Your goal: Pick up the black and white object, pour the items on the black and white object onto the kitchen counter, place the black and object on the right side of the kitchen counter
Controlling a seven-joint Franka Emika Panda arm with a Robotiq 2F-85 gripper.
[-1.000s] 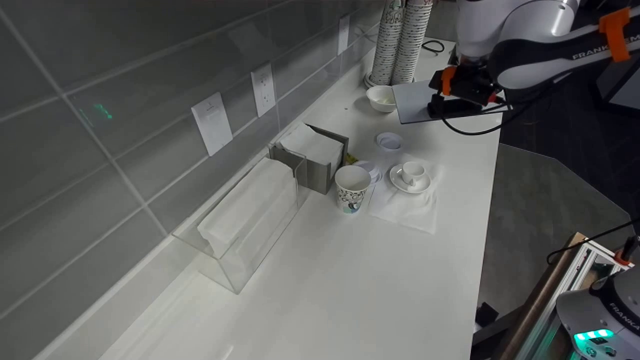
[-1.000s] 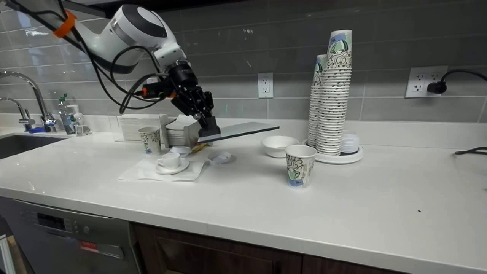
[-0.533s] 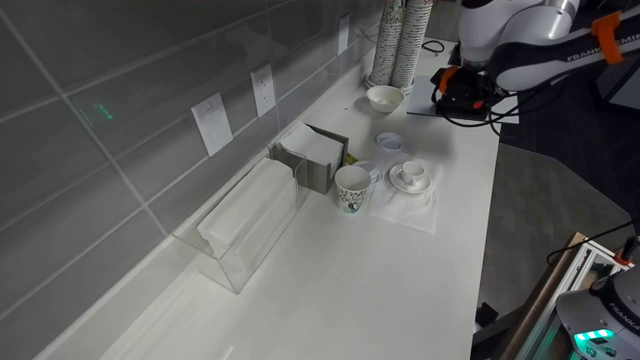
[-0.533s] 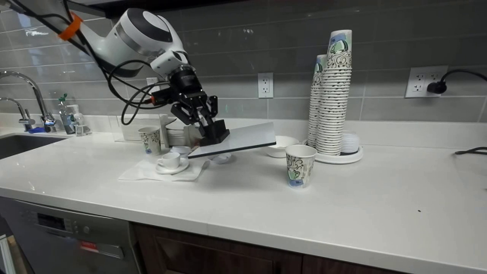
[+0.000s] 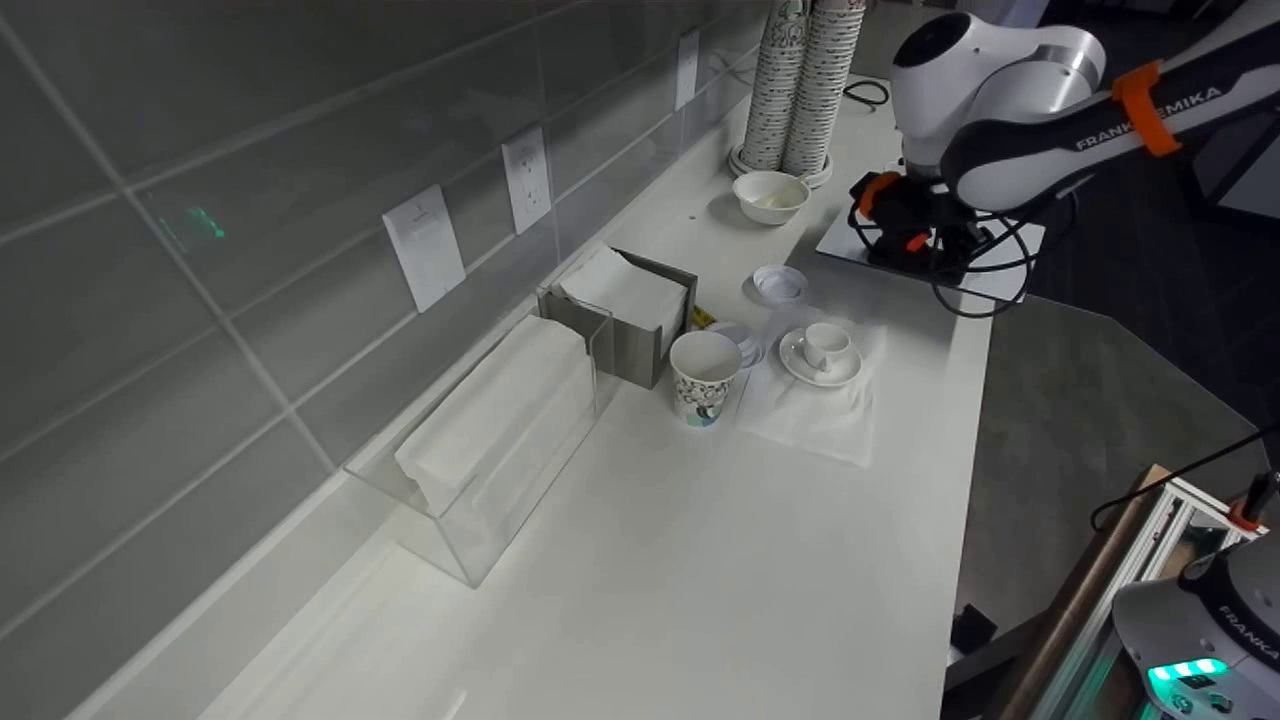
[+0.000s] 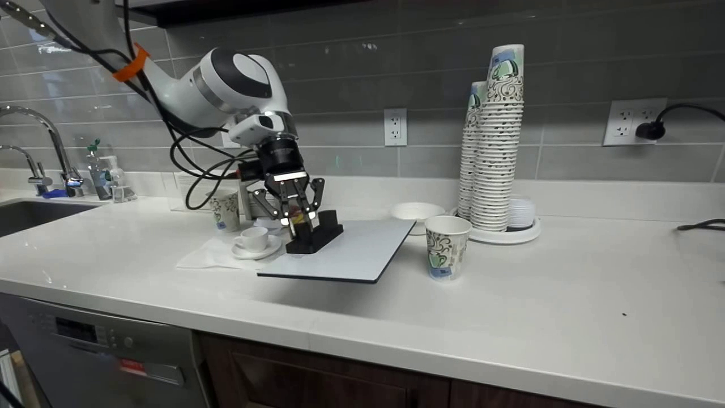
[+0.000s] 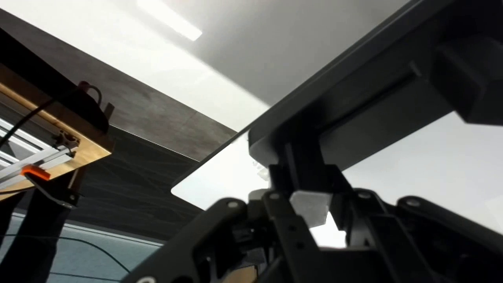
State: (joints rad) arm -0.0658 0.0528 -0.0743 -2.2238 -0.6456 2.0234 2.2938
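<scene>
The fingers (image 7: 290,232) are clamped on the black and white object (image 6: 365,249), of which there is one: a flat pale board (image 6: 334,266) edged in black, carrying one low black block (image 6: 308,245). It hangs right below the fingers, up off the worktop (image 6: 544,323), pale face upward. Read from the block, its long axis runs across the worktop, one end pointing at the front edge, the other toward the tiled wall (image 6: 351,130) and slanting to the side of the two paper-cup stacks (image 6: 497,164). Left of the fingers in an exterior view, one small white cup (image 6: 254,239) sits on one saucer (image 6: 274,246) over white paper (image 6: 212,255), and one loose paper cup (image 6: 224,218) stands farther back. Right of the fingers are one white bowl (image 6: 416,211), a second loose paper cup (image 6: 446,249), and, well apart, the two stacks. Both exterior views show one grey box (image 5: 635,350) and one clear holder (image 5: 430,545), each with napkins (image 5: 490,410), on the small cup's side of the fingers.
</scene>
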